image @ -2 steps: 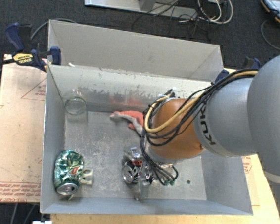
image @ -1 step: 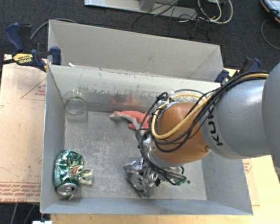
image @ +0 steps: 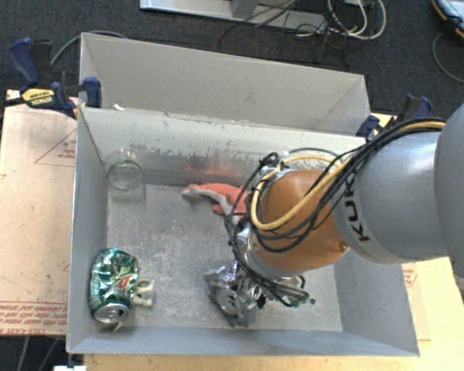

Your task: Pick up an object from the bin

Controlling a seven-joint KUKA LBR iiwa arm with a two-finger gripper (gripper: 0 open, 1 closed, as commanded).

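A scuffed, matt grey metal bin (image: pixel 168 240) holds a crushed can (image: pixel 114 285) of glossy green metal, near left, and a clear, smooth cup (image: pixel 126 178), far left; the arm's orange cover (image: pixel 312 242) shines.

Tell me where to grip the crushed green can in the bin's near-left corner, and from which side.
Grip the crushed green can across the middle of its body, coming straight down. It lies on its side, silver end toward the near wall, so closing across its narrower left-right width should hold best. The bin's left wall is close, so stay vertical.
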